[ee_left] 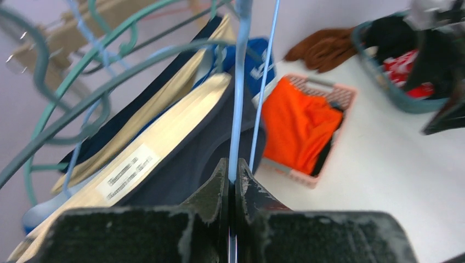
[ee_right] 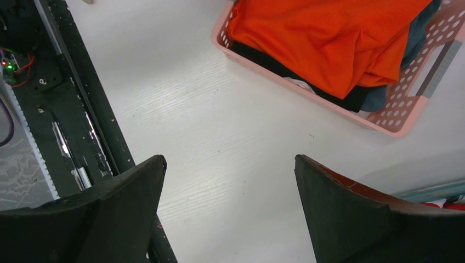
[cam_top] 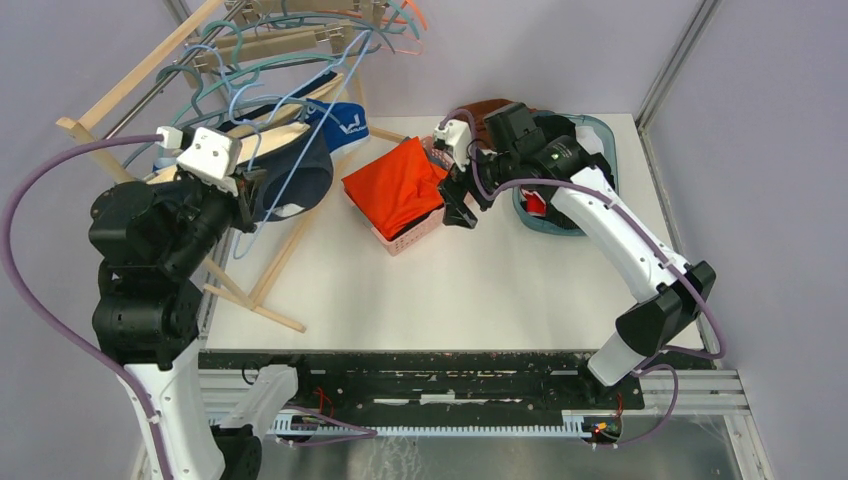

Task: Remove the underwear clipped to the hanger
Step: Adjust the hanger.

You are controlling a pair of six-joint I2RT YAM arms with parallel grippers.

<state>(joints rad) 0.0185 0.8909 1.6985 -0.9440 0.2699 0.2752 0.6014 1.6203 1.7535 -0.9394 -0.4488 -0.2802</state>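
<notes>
Briefs hang on the wire hangers at the left: a dark navy pair (cam_top: 305, 188) with a beige waistband (cam_top: 272, 140) and a royal blue pair with white print (cam_top: 347, 124). In the left wrist view the navy pair's beige waistband (ee_left: 175, 123) has a white label and the royal blue pair (ee_left: 255, 66) is behind. My left gripper (ee_left: 232, 167) is shut on a light blue hanger wire (ee_left: 240, 98) right by the navy briefs. My right gripper (ee_right: 230, 161) is open and empty above bare table next to the pink basket.
A pink basket (cam_top: 415, 240) holds a large orange garment (cam_top: 395, 190); both show in the right wrist view (ee_right: 384, 123). A teal basket (cam_top: 560, 222) with clothes sits behind the right arm. A brown cloth (cam_top: 490, 107) lies at the back. A wooden rack (cam_top: 270, 275) carries several teal and blue hangers.
</notes>
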